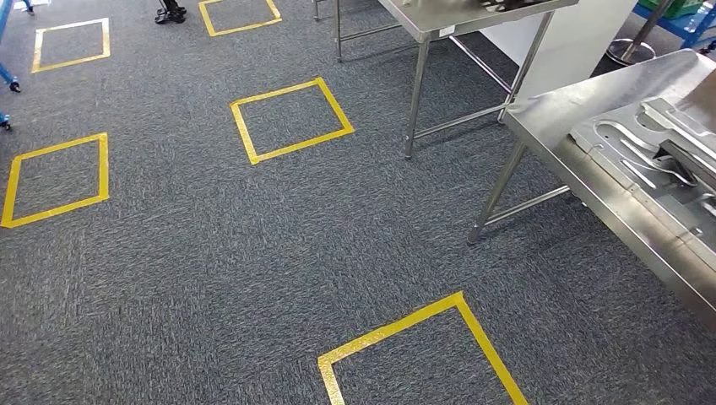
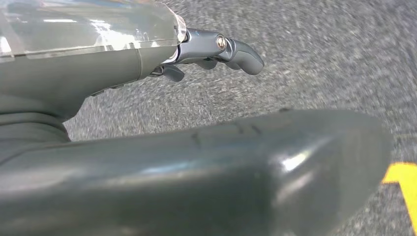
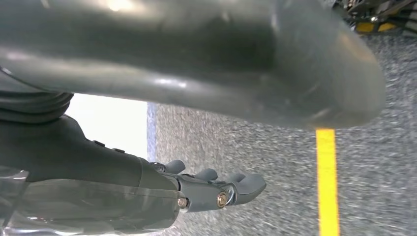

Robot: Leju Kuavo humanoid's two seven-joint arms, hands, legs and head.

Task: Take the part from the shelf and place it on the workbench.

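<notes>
While both hands hang empty, parts (image 1: pixel 650 143) lie on the workbench (image 1: pixel 583 181).

From the head I look steeply down on grey carpet (image 1: pixel 211 253) with yellow tape squares (image 1: pixel 291 118), a steel desk (image 1: pixel 583 101) at far right. My wrist cameras sit close behind the left hand (image 2: pixel 196 162) and right hand (image 3: pixel 196 64) — both share that carpet and tape.

We see a brushed-metal bench (image 1: pixel 583 135), shiny pressed-metal parts (image 1: pixel 642 148) on it, rough grey carpet floor (image 1: pixel 211 253) with glossy yellow tape (image 1: pixel 291 118), and smooth grey plastic fingers (image 2: pixel 241 54).
</notes>
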